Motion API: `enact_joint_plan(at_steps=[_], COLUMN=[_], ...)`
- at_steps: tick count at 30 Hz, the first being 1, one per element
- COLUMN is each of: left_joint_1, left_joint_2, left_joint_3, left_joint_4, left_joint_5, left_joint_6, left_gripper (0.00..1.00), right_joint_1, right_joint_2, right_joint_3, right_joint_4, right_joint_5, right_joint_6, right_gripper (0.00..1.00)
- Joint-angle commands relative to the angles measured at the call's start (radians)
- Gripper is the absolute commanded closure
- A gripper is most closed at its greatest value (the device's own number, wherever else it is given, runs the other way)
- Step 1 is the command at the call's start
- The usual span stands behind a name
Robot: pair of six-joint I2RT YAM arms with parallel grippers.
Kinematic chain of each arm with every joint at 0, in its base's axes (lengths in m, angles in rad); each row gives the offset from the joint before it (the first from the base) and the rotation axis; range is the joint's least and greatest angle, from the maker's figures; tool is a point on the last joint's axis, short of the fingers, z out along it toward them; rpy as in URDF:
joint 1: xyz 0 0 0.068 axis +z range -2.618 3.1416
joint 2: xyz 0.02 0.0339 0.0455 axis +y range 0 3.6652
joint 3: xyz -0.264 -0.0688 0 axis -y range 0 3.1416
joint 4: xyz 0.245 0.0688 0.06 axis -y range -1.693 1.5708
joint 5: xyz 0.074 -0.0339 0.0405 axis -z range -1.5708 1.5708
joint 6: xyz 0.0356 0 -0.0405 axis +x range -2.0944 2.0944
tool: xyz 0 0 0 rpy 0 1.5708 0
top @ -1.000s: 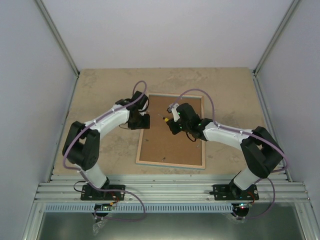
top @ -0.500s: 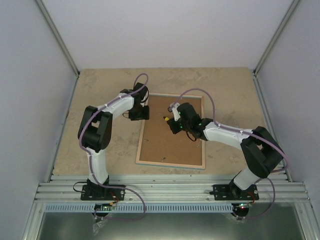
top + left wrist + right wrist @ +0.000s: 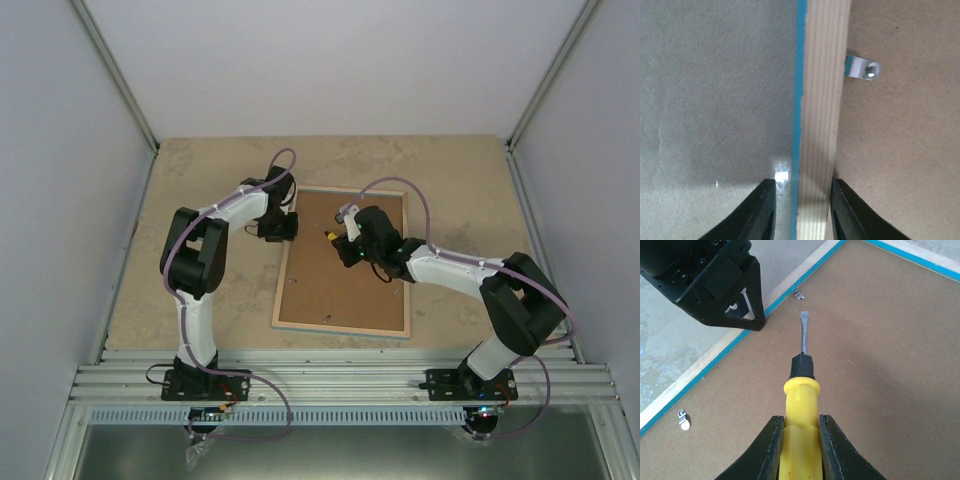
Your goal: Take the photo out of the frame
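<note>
You are looking at the frame (image 3: 345,270) lying back-up on the table (image 3: 200,170), fibreboard facing the top camera. Your left gripper (image 3: 802,182) is straddling the frame's wood rim at about 10 o'clock, jaws parted, with a wide stretch of table showing outside the blue edge. Your right gripper (image 3: 801,427) is clamping a yellow-handled flat screwdriver (image 3: 801,390), its blade pointing toward 10 o'clock at a metal clip (image 3: 799,295) by that rim.
</note>
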Motion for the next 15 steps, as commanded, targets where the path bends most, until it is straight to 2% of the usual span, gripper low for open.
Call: enact_joint_plan(at_steps=[1,9,15], left_joint_1=[0.002,-0.010,-0.059], left_joint_2=[0.016,-0.036,-0.097], left_joint_3=[0.000,-0.067,-0.135], left_joint_4=[0.009,0.019,0.027], left_joint_5=[0.040,0.065,0.068], left_joint_6=[0.015,0.026,0.029], left_gripper=[0.72,0.97,1.00], right_joint_1=[-0.003,-0.003,0.000], right_joint_2=[0.018,0.055,0.079], right_joint_3=[-0.014,-0.014,-0.013], right_joint_4=[0.052,0.086,0.121], right_joint_5=[-0.012,-0.038,-0.072], right_joint_6=[0.006,0.004,0.003], right_gripper=[0.99,1.00,1.00])
